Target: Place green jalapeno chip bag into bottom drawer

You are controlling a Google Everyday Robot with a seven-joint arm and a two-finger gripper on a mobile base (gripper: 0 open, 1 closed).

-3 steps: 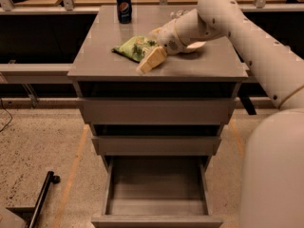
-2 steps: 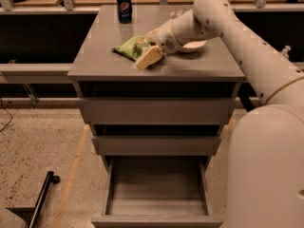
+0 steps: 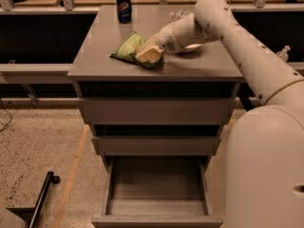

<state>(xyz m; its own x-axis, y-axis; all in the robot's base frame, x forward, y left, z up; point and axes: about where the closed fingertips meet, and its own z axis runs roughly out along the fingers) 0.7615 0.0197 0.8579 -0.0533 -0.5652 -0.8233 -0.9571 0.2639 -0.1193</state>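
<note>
The can [image 3: 123, 6] stands upright at the back left of the cabinet top [image 3: 204, 66], well apart from the work. I judge a knock there unlikely unless the lift swings wide.

Right of it and nearer the front lies the bag [image 3: 127, 47], flat on the top, left of centre. The gripper [image 3: 150, 54] is down on the bag's right end. I cannot tell whether it has a real hold or only presses on the film. That is my main worry: a thin pinch on crinkly film could slip and leave the bag behind, or drop it on the way down. A push rather than a pinch could slide it left toward the edge.

Further right, the arm [image 3: 237, 42] reaches across the top from the base. On the descent I would have to clear the top drawer [image 3: 156, 111] and middle drawer [image 3: 156, 145] fronts. Below them the drawer [image 3: 156, 186] stands pulled out at the bottom. A release too far forward would put the bag on the floor.

The bag is light green with darker print, crumpled and soft, one corner pointing left.
</note>
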